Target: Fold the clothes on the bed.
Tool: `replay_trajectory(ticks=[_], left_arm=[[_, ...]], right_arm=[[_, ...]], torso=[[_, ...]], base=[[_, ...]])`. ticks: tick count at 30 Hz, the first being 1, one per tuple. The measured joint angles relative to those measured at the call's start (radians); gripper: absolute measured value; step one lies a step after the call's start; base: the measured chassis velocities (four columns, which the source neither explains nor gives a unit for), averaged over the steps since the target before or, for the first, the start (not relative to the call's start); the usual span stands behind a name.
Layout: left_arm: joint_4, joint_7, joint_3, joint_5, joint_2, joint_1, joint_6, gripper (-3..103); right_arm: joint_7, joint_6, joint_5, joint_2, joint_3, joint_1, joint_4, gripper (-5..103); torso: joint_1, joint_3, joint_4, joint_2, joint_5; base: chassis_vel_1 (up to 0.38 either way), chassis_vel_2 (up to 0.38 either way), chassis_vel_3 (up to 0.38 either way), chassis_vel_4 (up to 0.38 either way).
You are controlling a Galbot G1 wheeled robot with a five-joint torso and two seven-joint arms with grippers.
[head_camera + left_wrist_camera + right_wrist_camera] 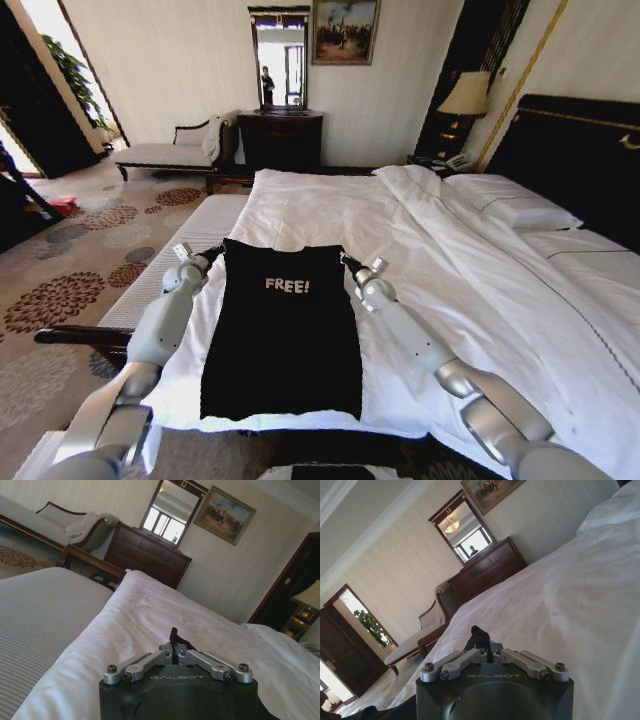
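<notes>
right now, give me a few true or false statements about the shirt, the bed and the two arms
1. The black T-shirt lies on the bed with FREE! facing up. True.
2. The left pincer and right pincer are at the shirt's top corners. True.
3. The shirt's sleeves are spread out wide. False: it shows as a narrow rectangle.
4. The shirt lies on the pillows. False: it is near the foot of the bed.
</notes>
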Motion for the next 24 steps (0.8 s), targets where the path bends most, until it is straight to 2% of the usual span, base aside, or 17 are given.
replay_trajectory(ticks=[5,11,20,24], left_arm=[[0.0,0.01,0.013,-0.005,0.009,-0.005,-0.03,0],[0.036,0.009,0.005,-0.031,-0.021,-0.057,-0.062,0],[0.072,0.032,0.029,-0.038,-0.017,-0.113,-0.068,0],[0.075,0.033,0.031,-0.039,-0.015,-0.119,-0.069,0]], right_arm=[[-0.016,0.031,0.001,-0.004,0.012,0.009,-0.016,0],[-0.017,0.039,0.014,0.02,0.019,0.066,-0.041,0],[-0.028,0.039,0.024,-0.012,0.027,0.106,-0.072,0],[-0.03,0.039,0.024,-0.023,0.026,0.111,-0.067,0]], torso=[[0.0,0.0,0.0005,0.0,-0.0001],[0.0,0.0,0.0005,0.0,-0.0002],[0.0,0.0,-0.0001,0.0,-0.0001],[0.0,0.0,0.0003,0.0,-0.0001]], base=[[0.0,0.0,0.0,0.0],[0.0,0.0,0.0,0.0],[0.0,0.0,0.0,0.0],[0.0,0.0,0.0,0.0]])
